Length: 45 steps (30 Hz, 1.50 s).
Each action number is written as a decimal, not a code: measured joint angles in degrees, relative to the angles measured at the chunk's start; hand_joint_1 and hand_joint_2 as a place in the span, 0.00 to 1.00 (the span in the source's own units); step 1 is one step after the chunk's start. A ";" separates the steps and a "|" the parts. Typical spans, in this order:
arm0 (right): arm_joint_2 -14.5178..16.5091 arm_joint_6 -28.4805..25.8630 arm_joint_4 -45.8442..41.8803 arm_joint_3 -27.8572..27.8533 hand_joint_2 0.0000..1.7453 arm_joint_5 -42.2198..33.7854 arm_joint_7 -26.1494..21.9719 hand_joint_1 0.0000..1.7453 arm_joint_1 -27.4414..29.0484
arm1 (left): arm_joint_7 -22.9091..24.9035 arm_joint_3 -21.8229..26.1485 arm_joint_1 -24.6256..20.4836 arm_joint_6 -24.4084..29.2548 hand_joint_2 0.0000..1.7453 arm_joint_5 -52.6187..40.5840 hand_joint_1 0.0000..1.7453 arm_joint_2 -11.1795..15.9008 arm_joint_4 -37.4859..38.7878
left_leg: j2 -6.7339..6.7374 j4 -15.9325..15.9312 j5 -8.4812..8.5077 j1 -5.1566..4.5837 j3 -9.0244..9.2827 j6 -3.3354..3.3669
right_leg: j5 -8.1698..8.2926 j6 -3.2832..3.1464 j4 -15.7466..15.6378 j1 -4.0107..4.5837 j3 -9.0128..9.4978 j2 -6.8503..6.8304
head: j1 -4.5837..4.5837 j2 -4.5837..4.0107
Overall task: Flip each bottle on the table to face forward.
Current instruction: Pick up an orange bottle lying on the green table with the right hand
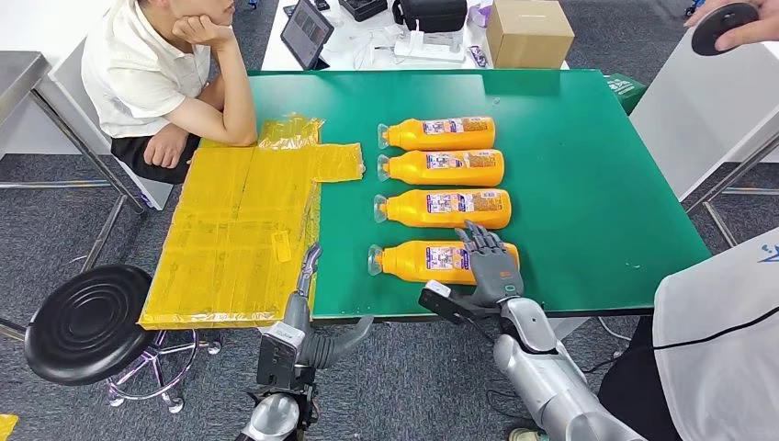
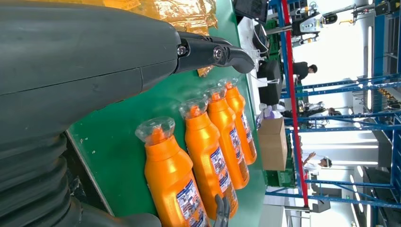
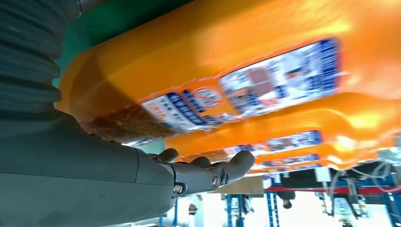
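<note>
Moving flat with fingers spread, the right hand is just above the base end of the nearest bottle, not gripping it. Beyond that bottle three more bottles lie in a row on the green table. The left hand hangs empty, fingers extended, at the table's near edge; the right wrist view shows the nearest bottle's label close up.

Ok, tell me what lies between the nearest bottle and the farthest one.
In the head view, two more orange bottles lie between the nearest bottle and the farthest.
</note>
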 joint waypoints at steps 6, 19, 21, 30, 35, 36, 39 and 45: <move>0.30 1.09 -0.85 1.11 1.00 -0.75 0.80 0.00 0.05 | 0.19 -0.25 0.00 -0.09 1.00 -0.28 0.00 0.00 -0.05 | -0.01 0.00 0.00 -0.02 0.00 0.00 | 0.00 0.00 0.00 -0.02 0.01 0.00 | 0.01 0.00; 0.59 7.78 6.24 1.44 1.00 -2.09 6.43 0.00 -5.70 | 0.33 -0.69 -0.63 -0.16 1.00 -0.15 0.00 0.01 -0.05 | 0.01 0.00 0.00 -0.04 0.11 0.01 | 0.00 0.00 -0.01 -0.04 0.10 0.00 | 0.01 0.00; 0.80 10.19 8.55 1.92 1.00 -0.49 9.96 0.00 -7.76 | 0.61 -0.67 -0.72 0.02 1.00 -0.04 0.00 0.01 -0.05 | 0.00 0.00 0.01 -0.04 0.21 0.01 | 0.00 0.00 -0.01 -0.04 0.20 0.00 | 0.01 0.00; 1.03 12.39 9.90 2.89 1.00 0.43 11.60 0.00 -9.10 | 1.07 -0.60 -0.64 0.02 1.00 -0.28 0.00 0.02 -0.17 | 0.01 0.00 0.02 -0.06 0.31 0.03 | 0.01 0.01 -0.02 -0.05 0.29 0.00 | 0.01 0.00; 1.13 13.70 10.17 2.95 1.00 0.42 11.72 0.00 -9.49 | 1.37 -0.58 -0.43 0.03 1.00 -0.55 0.00 0.01 -0.63 | 0.01 0.00 0.02 -0.05 0.42 0.03 | 0.01 0.01 -0.02 -0.05 0.40 0.00 | 0.01 0.00; 1.14 13.79 10.21 2.95 1.00 0.42 11.73 0.16 -9.51 | 1.39 -0.57 -0.38 0.03 1.00 -0.58 0.00 0.02 -0.69 | 0.01 0.00 0.02 -0.05 0.43 0.03 | 0.01 0.01 -0.02 -0.05 0.41 0.00 | 0.01 0.00; 1.15 15.05 10.27 3.01 1.00 0.26 11.63 0.91 -9.60 | 1.70 -0.57 -0.11 0.05 1.00 -1.00 0.00 0.02 -1.07 | 0.01 0.00 0.01 -0.05 0.49 0.03 | 0.01 0.01 -0.02 -0.05 0.47 0.00 | 0.01 0.00; 1.16 18.85 10.28 3.20 1.00 -2.88 9.40 1.00 -9.99 | 2.33 -0.44 0.55 -0.59 1.00 -1.51 0.00 0.02 -2.14 | -0.01 0.00 -0.01 -0.05 0.68 0.04 | -0.01 0.01 -0.04 -0.05 0.64 0.00 | 0.01 0.00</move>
